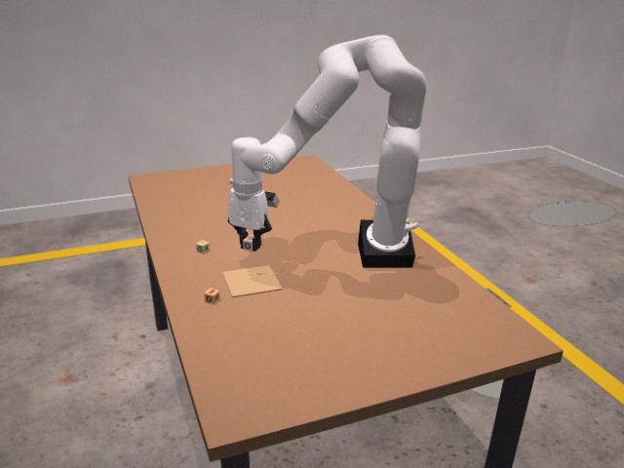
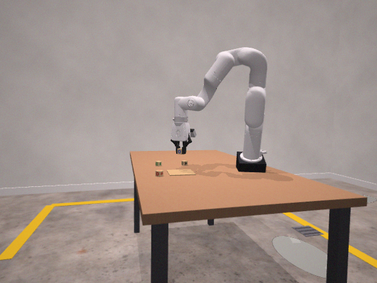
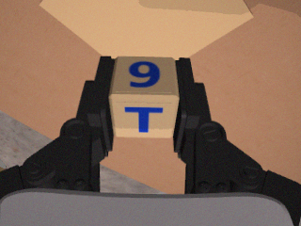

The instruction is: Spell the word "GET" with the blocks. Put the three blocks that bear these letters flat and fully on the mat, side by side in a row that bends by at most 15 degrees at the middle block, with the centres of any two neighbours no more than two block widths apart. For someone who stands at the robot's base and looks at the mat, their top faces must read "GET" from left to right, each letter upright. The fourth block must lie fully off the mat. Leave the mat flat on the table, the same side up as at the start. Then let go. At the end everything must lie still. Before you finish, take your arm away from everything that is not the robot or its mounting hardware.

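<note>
My gripper (image 1: 249, 245) is shut on a wooden block (image 3: 143, 97) with a blue T and a blue 9 on its visible faces. It holds the block in the air above the table, just off the tan mat (image 1: 252, 280); gripper and block also show in the exterior view (image 2: 179, 150). In the wrist view the mat (image 3: 147, 7) lies ahead of the block. A green-lettered block (image 1: 202, 246) and a red-lettered block (image 1: 212, 294) lie on the table off the mat. A fourth block (image 2: 184, 163) lies by the mat's far edge; its letter is too small to read.
The robot base (image 1: 385, 249) stands on the table to the right of the mat. The table's left edge (image 1: 151, 252) runs close to the green and red blocks. In the wrist view the floor (image 3: 38, 145) shows past that edge.
</note>
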Robot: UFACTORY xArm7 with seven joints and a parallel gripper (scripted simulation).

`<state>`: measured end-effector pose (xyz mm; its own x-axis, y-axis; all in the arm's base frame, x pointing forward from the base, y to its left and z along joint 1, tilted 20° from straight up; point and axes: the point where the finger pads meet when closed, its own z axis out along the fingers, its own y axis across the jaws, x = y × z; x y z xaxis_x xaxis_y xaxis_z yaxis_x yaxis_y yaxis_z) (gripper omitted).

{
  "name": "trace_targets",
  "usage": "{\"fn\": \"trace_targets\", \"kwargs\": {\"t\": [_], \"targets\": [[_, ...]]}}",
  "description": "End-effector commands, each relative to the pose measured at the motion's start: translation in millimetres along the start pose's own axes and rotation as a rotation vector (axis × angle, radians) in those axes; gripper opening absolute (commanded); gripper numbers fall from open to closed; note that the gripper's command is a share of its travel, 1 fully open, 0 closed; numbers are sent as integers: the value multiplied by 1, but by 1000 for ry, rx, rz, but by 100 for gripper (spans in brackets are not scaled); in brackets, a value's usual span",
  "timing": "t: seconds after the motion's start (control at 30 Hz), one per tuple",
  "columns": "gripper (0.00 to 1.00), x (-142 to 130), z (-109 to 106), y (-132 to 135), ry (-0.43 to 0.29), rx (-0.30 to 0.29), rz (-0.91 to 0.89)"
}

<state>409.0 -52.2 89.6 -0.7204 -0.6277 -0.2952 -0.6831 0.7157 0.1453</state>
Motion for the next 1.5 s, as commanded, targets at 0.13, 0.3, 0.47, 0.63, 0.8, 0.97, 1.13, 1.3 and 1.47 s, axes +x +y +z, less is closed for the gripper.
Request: {"fn": "trace_targets", "kwargs": {"t": [0.13,0.3,0.47,0.63,0.8,0.97,1.13,1.3,1.47], "targets": [[27,3,-1,-4,-9,4,-227],[27,4,-1,-6,-9,4,-329],[27,5,-1,-7,-9,5,-438],[27,7,-1,-9,-9,5,-548],[27,9,-1,-10,-8,6,-657],[27,10,-1,-11,-8,6,-758],[27,12,-1,-13,-8,7,-868],[27,13,-2,-14,-7,7,-956],[27,15,-2,-15,-7,7,-1078]]}}
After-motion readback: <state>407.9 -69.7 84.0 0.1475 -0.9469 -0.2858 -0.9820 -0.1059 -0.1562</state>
